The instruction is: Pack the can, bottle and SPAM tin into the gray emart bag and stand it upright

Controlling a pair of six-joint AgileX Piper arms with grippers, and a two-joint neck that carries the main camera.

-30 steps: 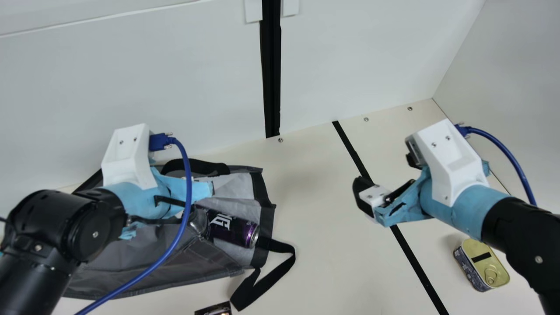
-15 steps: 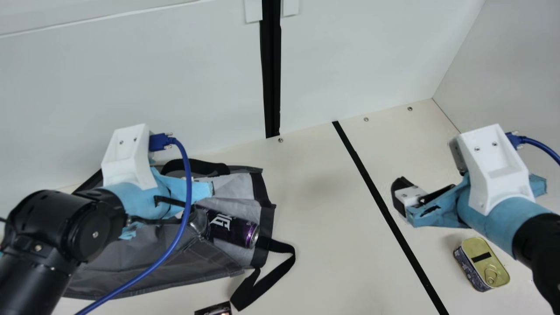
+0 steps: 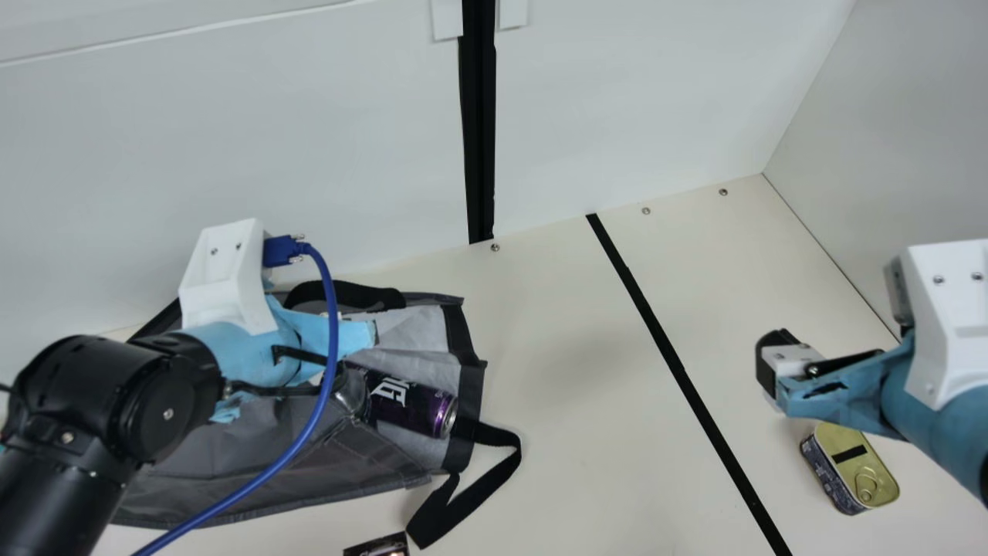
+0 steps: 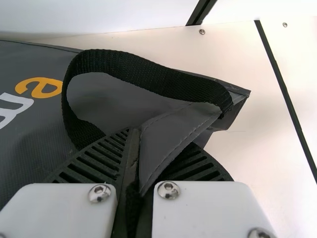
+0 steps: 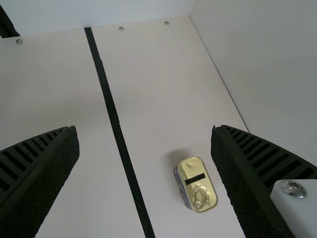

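Clearly, the SPAM tin (image 3: 853, 467) is the thing to reach for, and the right tool (image 5: 144, 130) is much the nearer one. The tin lies flat on the counter (image 3: 587, 432), ring-pull side up, beyond the black line (image 3: 671, 355) from the bag. In the main view it sits below and a little to the right of the right tool's tip, and its long axis runs roughly along that line. The right tool is spread wide with nothing between its fingers; its own wrist view puts the tin off-centre, towards the finger on the side wall's side. So the next move probably calls for a small shift towards the wall and the near edge, then a descent with the fingers across the tin's narrow width. The height left to drop is hard to judge.

The left tool (image 4: 148, 148) is closed on the edge of the gray emart bag (image 3: 370, 463), which lies on its side. The can (image 3: 413, 405) rests lying down at its mouth, bottom outward, its inner end hard to follow. Something clear beside it may be the bottle, but the cable (image 3: 328, 293) and arm partly hide that spot. A small dark item (image 3: 378, 547) is cut off at the main view's bottom edge.
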